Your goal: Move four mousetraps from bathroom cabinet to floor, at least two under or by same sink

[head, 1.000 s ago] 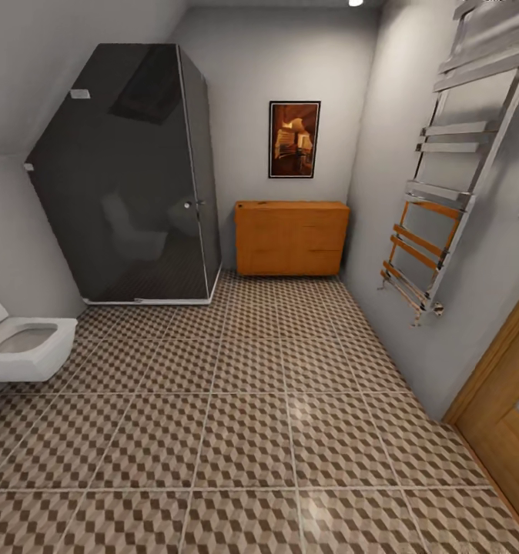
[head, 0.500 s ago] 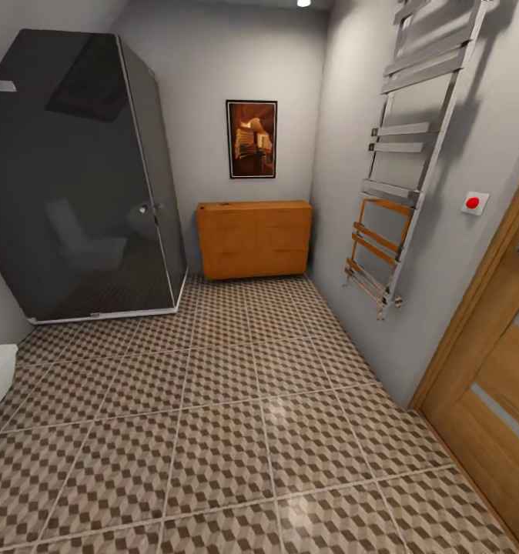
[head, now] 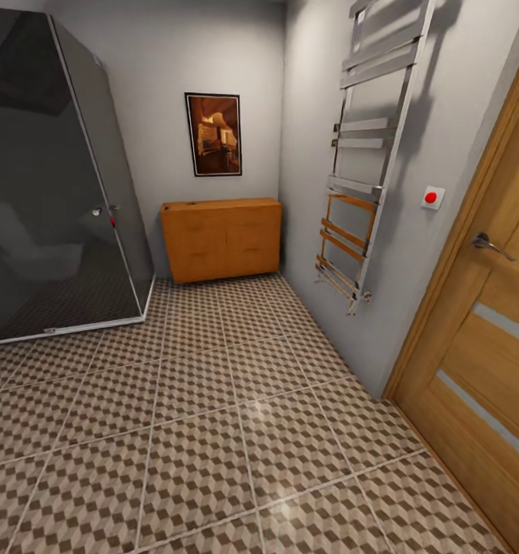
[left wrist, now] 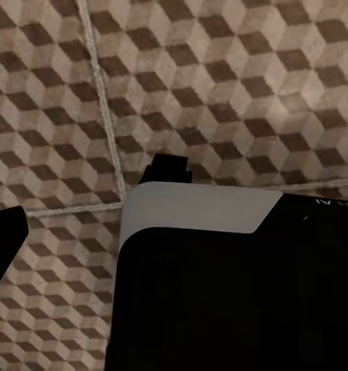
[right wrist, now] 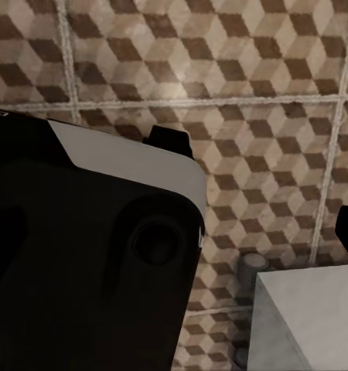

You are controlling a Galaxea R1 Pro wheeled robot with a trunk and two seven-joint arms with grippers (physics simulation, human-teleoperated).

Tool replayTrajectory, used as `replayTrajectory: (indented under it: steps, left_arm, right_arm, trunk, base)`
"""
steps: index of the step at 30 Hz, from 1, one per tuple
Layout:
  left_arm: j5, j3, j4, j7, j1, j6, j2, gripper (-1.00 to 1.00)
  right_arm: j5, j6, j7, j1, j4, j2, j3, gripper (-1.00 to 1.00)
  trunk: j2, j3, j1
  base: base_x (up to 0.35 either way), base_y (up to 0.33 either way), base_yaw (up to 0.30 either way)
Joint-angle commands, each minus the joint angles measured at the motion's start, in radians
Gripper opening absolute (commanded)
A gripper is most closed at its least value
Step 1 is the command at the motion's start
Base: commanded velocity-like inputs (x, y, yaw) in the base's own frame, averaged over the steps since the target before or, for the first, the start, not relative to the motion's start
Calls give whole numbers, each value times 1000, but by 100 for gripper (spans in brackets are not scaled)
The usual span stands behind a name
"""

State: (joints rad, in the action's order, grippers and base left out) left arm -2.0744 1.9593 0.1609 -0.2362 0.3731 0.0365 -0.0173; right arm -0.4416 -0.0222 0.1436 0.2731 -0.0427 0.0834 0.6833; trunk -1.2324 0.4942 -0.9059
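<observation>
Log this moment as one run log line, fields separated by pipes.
phase: in transit | cabinet: against far wall, fronts shut | mousetraps: none seen | bathroom floor: patterned tiles | door: right, shut | grippers: both over floor, holding nothing

Orange-brown cabinet (head: 221,238) closed, against far wall in corner; cube-pattern tiled floor (head: 213,431) spreads in front.

Head view: taken from standing height, facing forward and down the room toward the cabinet (head: 221,239) at the far wall, with the shower enclosure (head: 51,177) on the left and the door (head: 483,331) close on the right. Both wrist views look steeply down, close above the bathroom floor (left wrist: 220,85), each partly blocked by dark arm housing. All three views share the tiled floor.
</observation>
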Motion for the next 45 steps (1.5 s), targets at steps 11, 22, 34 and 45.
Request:
replayTrajectory:
  steps: [11, 22, 34, 45]
  left_arm:
    - [0, 3, 3, -7, 1, 1, -1, 100]
    - [0, 3, 3, -7, 1, 0, -1, 100]
    - [0, 3, 4, -8, 1, 0, -1, 100]
    - [0, 3, 4, -8, 1, 0, -1, 100]
  right_arm:
    - [-6, -2, 2, 1, -2, 1, 9, 100]
    - [-5, -2, 2, 1, -2, 1, 10, 100]
    - [-4, -2, 2, 1, -2, 2, 10, 100]
    - [-3, -2, 2, 1, -2, 3, 10, 100]
  trunk:
    - [-1, 16, 0]
    - [-1, 32, 0]
    - [-1, 52, 0]
    - [-1, 68, 0]
  base:
    - [144, 0, -171]
    - [39, 0, -93]
    - [2, 0, -11]
    - [0, 0, 0]
